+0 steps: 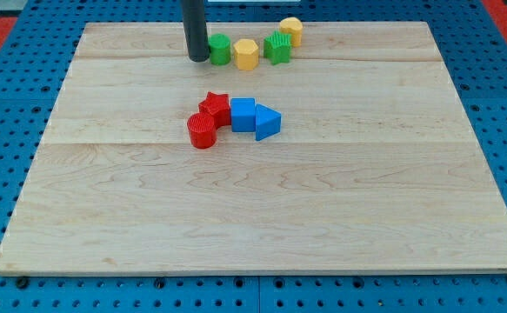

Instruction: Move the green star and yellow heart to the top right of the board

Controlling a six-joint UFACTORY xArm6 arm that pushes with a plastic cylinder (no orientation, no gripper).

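The green star sits near the view's top, right of centre, touching the yellow heart just above and to its right. A yellow hexagon lies to the star's left, and a green round block lies left of that. My tip rests on the board right beside the green round block's left side, well left of the star and heart.
A red star, a red cylinder, a blue cube and a blue triangle cluster near the board's middle. The wooden board lies on a blue pegboard surface.
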